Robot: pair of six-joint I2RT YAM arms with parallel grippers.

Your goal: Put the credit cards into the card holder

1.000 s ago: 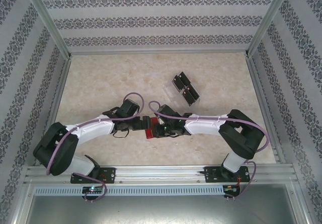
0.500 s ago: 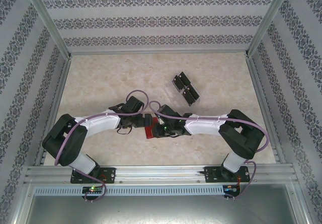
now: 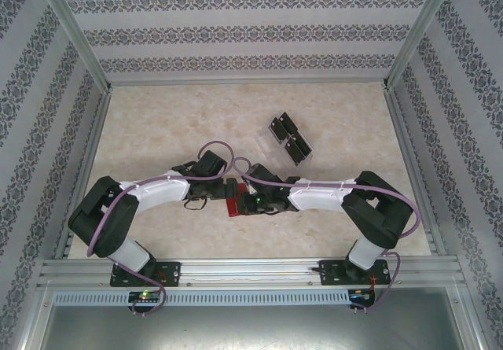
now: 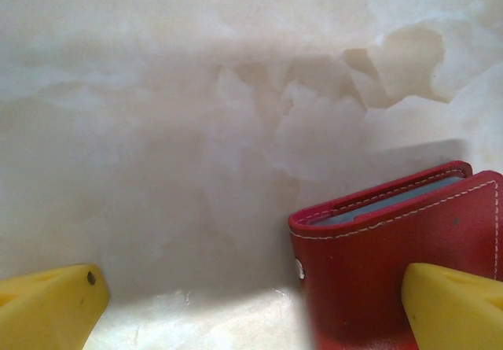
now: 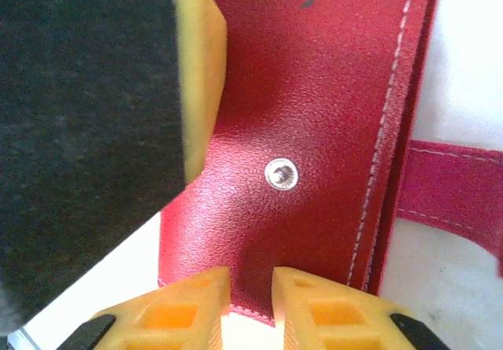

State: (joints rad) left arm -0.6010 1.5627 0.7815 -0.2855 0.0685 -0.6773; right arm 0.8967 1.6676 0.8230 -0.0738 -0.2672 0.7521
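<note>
The card holder (image 3: pixel 233 208), a dark-red folding wallet, lies at the table's middle between both arms. In the left wrist view its grey-blue pockets show along the top edge of the card holder (image 4: pixel 393 240). My left gripper (image 4: pixel 255 303) is open, its right finger (image 4: pixel 456 307) in front of the holder's cover. My right gripper (image 5: pixel 251 303) has its fingers close together on the lower edge of the card holder (image 5: pixel 314 90), near the snap stud. The credit cards (image 3: pixel 289 138), black with pale marks, lie further back in a clear tray.
The clear plastic tray (image 3: pixel 263 136) sits right of centre, behind the arms. The holder's red snap tab (image 5: pixel 456 185) sticks out to the right. A finger (image 5: pixel 200 67) of the left gripper hangs over the holder's left side. Metal frame rails border the table.
The left arm has swung inward, bringing its gripper closer to the card holder. The right arm and the holder have stayed put.
</note>
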